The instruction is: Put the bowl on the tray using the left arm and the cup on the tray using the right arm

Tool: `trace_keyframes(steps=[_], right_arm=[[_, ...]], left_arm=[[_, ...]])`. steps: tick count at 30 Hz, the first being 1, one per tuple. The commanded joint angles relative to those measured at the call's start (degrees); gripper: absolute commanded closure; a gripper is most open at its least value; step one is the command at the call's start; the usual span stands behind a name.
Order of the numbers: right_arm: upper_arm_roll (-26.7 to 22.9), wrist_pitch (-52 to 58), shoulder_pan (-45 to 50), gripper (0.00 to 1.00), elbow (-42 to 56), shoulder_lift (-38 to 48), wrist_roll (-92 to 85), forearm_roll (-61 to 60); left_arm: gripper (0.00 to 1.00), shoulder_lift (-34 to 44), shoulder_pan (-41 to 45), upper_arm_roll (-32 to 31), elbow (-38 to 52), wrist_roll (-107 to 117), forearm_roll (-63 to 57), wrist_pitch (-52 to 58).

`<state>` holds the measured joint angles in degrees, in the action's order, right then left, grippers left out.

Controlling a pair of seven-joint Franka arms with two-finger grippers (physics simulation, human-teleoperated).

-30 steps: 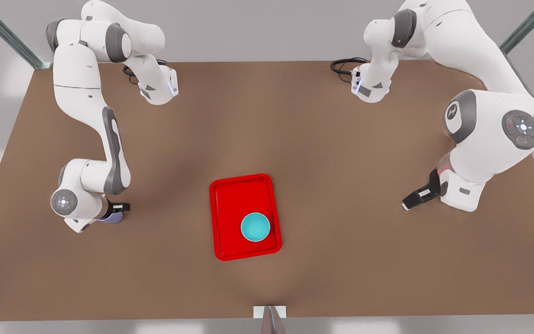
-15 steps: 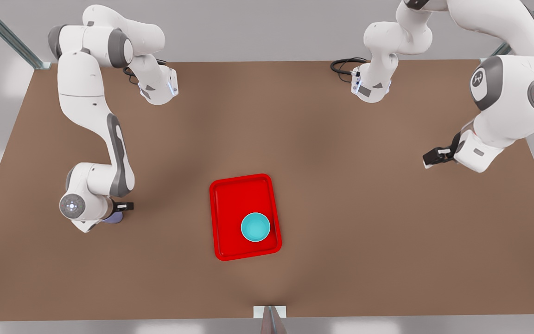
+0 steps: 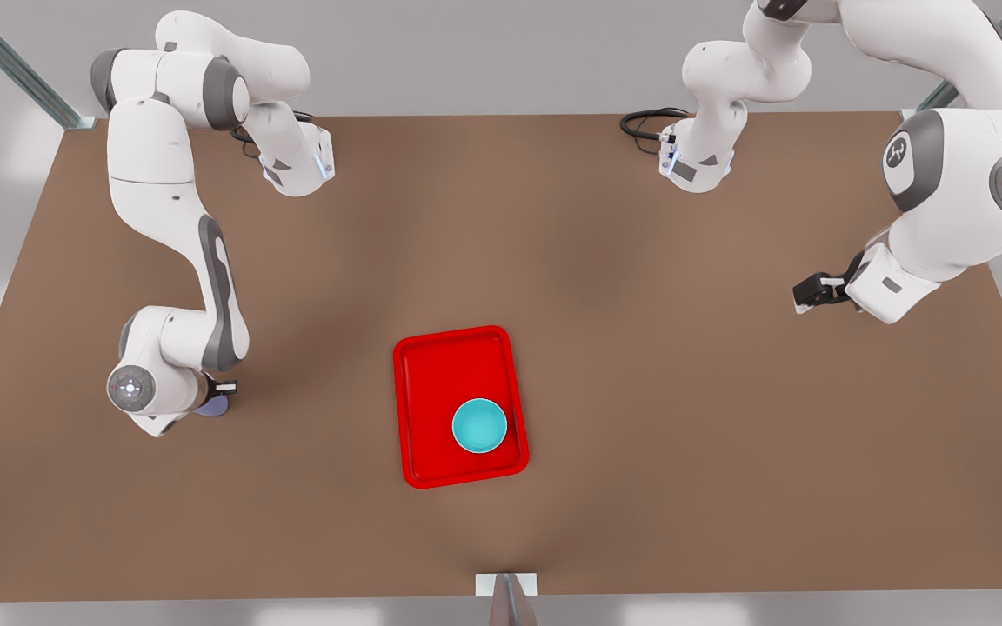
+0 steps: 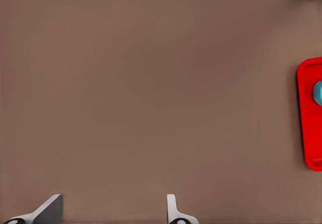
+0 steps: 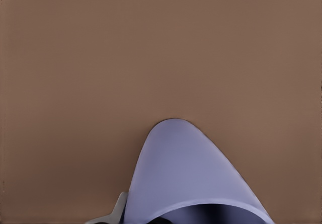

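I've got the teal bowl (image 3: 479, 426) sitting upright on the red tray (image 3: 431, 382), in the tray corner nearest the camera & toward the front view's right. Tray rests flat on the brown table (image 3: 640, 391), roughly mid-table. From the left wrist cam I see an edge of that tray (image 4: 308, 113) w/ a sliver of the bowl (image 4: 318, 92) on it, well apart from that gripper.

Left gripper (image 3: 814, 291) is on the front view's right, well apart from the tray, over bare tabletop. In its wrist cam the two fingertips (image 4: 50, 207) stand wide apart w/ nothing but table between them, so jaws open & holding nothing.

Right gripper (image 3: 221, 393) is on the front view's left, low by the table. The lavender cup (image 3: 212, 406) pokes out from under the wrist there, well apart from the tray. In the right wrist cam the cup (image 5: 186, 178) sits right up against the gripper, its wall tapering away from the cam & its dark mouth toward the cam. One gray fingertip (image 5: 119, 211) shows just beside the cup wall. Can't tell if that finger is touching the cup or if the jaws are clamped on it; the other finger is hidden. Also can't tell if the cup rests on the table or is lifted.
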<state>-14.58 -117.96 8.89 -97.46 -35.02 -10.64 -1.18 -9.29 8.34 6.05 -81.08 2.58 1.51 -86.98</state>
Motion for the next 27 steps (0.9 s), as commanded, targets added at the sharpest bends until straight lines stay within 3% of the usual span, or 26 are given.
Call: trace_keyframes(steps=[1,6,9,14,22,27], right_arm=[[-0.01,5.09,0.42,0.79,1.91,0.48,-2.98,0.04],[0.08,22.24,14.38,0.79,14.48,1.88,-1.5,-3.74],[-0.01,22.16,27.93,0.79,17.65,1.36,9.23,-8.66],[0.69,14.6,39.01,0.79,17.92,-1.1,30.94,-17.81],[0.69,3.88,40.68,0.79,17.39,-5.76,31.3,-18.16],[0.52,3.17,40.24,0.79,18.09,-6.03,31.21,-18.07]], left_arm=[[0.0,0.06,0.01,0.01,-0.05,-5.92,-0.02,0.14],[0.0,0.06,0.01,0.01,0.04,-5.84,-0.02,0.49],[0.0,0.06,0.01,0.01,-0.05,-5.92,-0.1,0.49],[0.0,0.06,0.01,0.01,-0.04,-5.92,-0.1,0.93],[0.0,0.15,0.1,0.01,0.04,-5.66,-0.1,1.64],[0.0,0.15,0.1,0.01,0.04,-5.66,-0.1,1.73]])
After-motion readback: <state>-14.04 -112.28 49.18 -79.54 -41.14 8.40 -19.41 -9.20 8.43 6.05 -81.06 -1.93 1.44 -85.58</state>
